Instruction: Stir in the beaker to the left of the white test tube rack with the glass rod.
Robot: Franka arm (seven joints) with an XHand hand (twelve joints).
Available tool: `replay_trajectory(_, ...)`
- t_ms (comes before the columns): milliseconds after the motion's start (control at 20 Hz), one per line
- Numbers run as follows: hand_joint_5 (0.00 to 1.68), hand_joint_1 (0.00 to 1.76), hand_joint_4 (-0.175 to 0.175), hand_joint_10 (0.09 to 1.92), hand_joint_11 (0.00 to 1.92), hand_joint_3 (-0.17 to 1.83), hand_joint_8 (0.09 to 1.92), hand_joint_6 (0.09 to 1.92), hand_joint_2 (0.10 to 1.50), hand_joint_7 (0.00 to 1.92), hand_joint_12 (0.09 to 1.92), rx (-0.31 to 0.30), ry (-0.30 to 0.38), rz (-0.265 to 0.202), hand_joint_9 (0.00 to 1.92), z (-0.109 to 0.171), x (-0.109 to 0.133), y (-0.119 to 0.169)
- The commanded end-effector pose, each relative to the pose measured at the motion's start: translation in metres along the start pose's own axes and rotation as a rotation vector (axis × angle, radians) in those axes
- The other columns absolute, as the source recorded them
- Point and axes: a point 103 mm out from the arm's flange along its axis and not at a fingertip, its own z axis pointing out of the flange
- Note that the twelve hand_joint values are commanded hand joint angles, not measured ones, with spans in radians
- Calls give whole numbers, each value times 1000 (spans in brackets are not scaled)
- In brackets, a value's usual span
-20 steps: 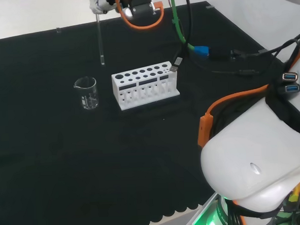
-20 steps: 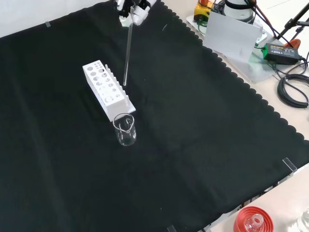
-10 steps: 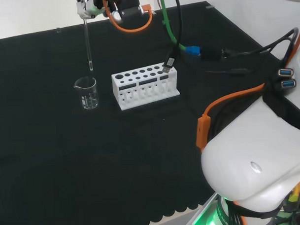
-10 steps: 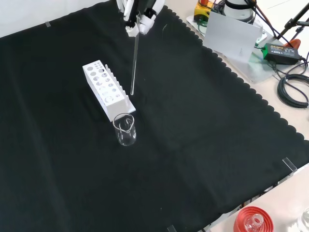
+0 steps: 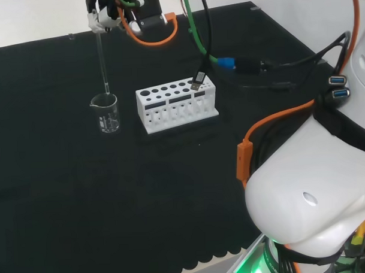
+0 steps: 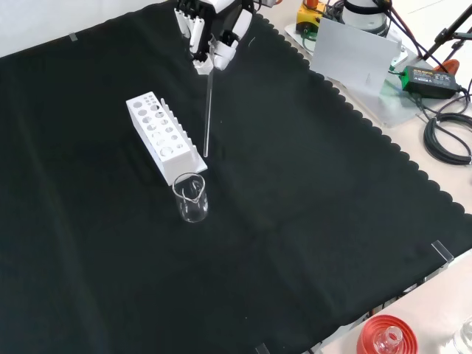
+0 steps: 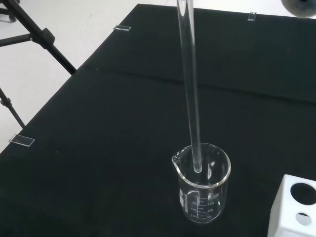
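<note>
A black cloth [image 6: 310,221] with a scalloped edge covers the table. Off its edge in the front view sit a red ribbed ring [image 6: 387,335], a grey board [image 6: 354,55] and coiled black cables [image 6: 450,136].

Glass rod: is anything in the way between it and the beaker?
Nothing visible. The hand holds the glass rod upright above the beaker. The white test tube rack stands off to the side.

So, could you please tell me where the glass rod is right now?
In the head view the glass rod hangs upright from the hand, its lower tip just above the beaker, left of the white test tube rack.
</note>
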Motion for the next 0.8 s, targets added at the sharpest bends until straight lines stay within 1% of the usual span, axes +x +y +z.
replay_trajectory(50,1166,1199,-175,250,1591,-175,402,732,1115,1641,767,10,-4,-7,1778,6,3,11)
replay_trajectory(150,1167,1199,-175,250,1591,-175,401,731,1115,1641,767,10,3,-15,1778,12,5,20)
replay_trajectory(550,1167,1199,-175,249,1592,-175,397,730,1114,1643,768,21,7,-43,1778,24,3,39)
replay_trajectory(800,1167,1199,-175,249,1593,-175,395,729,1114,1643,769,33,12,-45,1779,33,-4,50)
